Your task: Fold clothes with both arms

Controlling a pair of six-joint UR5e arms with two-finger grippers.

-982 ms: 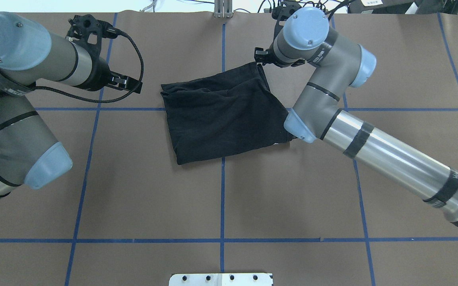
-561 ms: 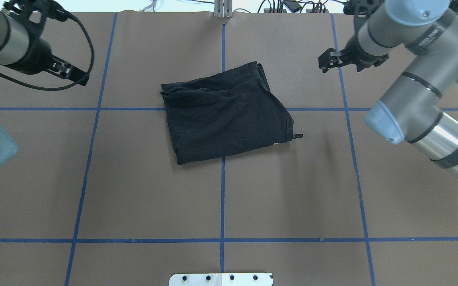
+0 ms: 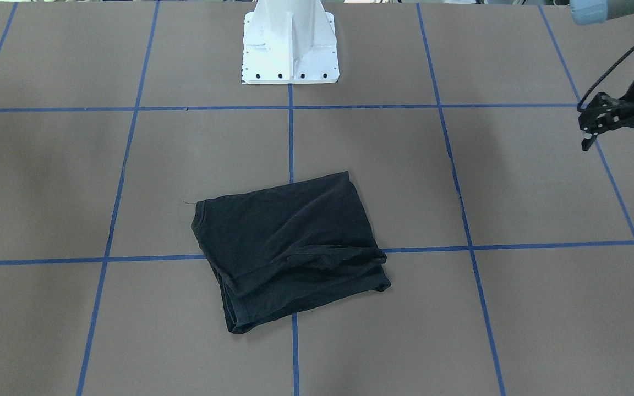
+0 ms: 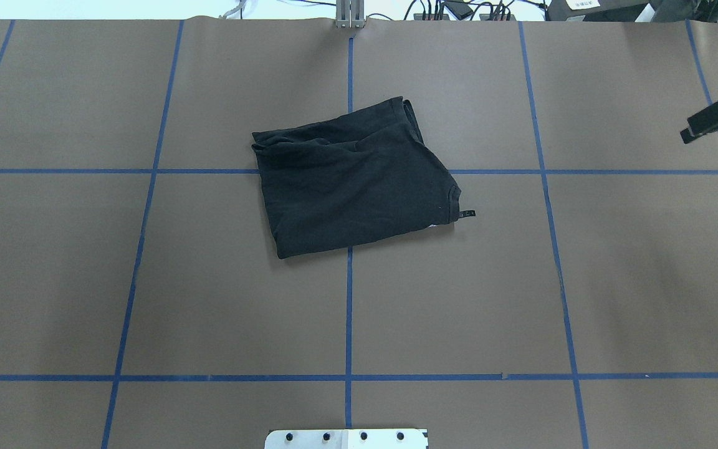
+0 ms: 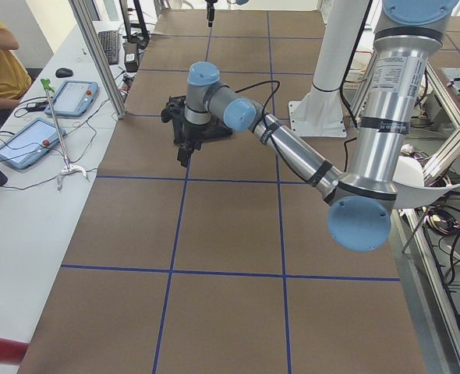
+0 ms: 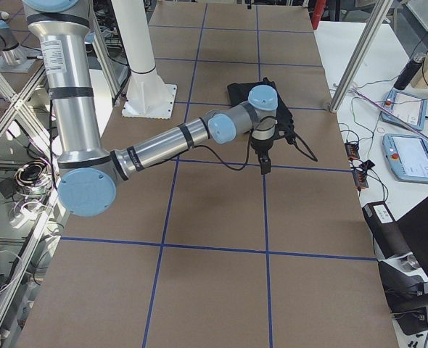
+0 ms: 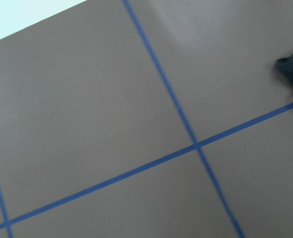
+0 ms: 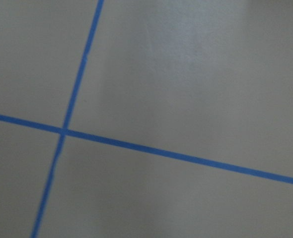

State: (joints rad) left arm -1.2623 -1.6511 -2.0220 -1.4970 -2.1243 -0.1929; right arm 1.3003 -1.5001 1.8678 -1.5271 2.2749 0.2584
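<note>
Fingers (image 3: pixel 586 138) on the left gripper (image 3: pixel 617 149) are spread wide with nothing between them. It hangs above the table (image 4: pixel 147 299) out at the robot's left end, well apart from the T-shirt (image 4: pixel 359 181). Of the right gripper (image 4: pixel 708 121) I only get a black sliver at the frame edge in the overhead and front views, so I cannot tell whether its fingers are parted or closed. It is also far out, over the robot's right end, touching no cloth.

The black T-shirt lies alone mid-table, folded into a rough rectangle turned a little askew, with only plain black fabric showing. It sits over the crossing of the centre blue tape line (image 4: pixel 348 312) and the cross line farther from the robot. Most of the cloth is on the robot's side of that cross line. A wrinkled, doubled ridge runs along its far edge, and layered hems show at the end toward the robot's right. A small tag (image 4: pixel 468 214) pokes out of the corner on the robot's right side, flat on the brown cover.

Left wrist view - just a dark scrap of the shirt at the right edge, the rest brown cover, tape and a white strip at the top left. Right wrist view - blurred cover and tape lines only. The white pedestal base (image 3: pixel 289 44) stands on the centre line at the robot's edge of the table.
</note>
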